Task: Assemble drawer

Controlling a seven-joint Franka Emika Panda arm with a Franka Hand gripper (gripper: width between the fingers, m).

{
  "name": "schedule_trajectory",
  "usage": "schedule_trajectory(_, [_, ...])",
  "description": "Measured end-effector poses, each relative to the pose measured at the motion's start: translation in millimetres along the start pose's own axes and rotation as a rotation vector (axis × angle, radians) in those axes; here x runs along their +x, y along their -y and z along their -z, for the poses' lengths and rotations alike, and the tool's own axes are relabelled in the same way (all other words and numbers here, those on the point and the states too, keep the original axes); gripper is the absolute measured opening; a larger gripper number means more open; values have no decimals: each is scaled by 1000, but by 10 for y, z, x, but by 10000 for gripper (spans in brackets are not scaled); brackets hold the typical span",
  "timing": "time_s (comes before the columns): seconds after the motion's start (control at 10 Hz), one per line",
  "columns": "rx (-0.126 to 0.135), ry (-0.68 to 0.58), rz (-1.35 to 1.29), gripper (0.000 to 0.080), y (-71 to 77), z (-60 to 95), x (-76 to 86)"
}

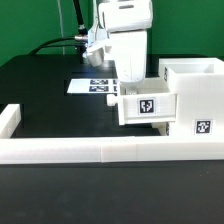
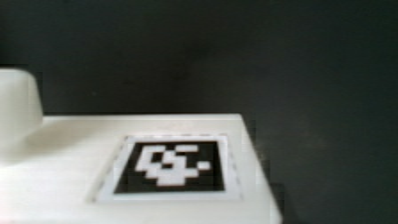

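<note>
The white drawer housing [image 1: 196, 92] stands at the exterior view's right, with a square tag low on its front. A small white tray [image 1: 147, 104] with a tag on its front sticks out of the housing toward the exterior view's left. My gripper [image 1: 134, 80] hangs straight down over the tray's left end, its fingertips at the tray's top edge. The tray hides the fingertips, so I cannot tell their grip. The wrist view shows a white tagged face [image 2: 173, 165] close up; the fingers do not show clearly there. A second tray is not in view.
A low white wall strip [image 1: 90, 150] runs along the table's front and turns back at the exterior view's left. The marker board [image 1: 93, 86] lies flat behind the gripper. A black cable hangs behind the arm.
</note>
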State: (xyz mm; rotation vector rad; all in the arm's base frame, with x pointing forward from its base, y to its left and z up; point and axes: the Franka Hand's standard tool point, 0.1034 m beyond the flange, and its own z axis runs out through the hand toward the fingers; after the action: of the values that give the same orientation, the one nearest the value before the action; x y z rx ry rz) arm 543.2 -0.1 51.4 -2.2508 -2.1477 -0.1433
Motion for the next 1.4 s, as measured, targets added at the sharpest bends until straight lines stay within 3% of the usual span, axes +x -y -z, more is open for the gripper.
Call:
schedule_trajectory(0.1, [0, 0, 0, 44, 0, 0, -1])
schedule_trajectory(0.2, [26, 4, 0, 44, 17, 2, -9])
schedule_trajectory(0.4, [21, 14, 29, 44, 19, 1, 16])
schedule_trajectory(0.7, [35, 30, 37, 44, 10, 14, 8])
schedule_trajectory(1.4, [22, 28, 53, 44, 22, -1, 30])
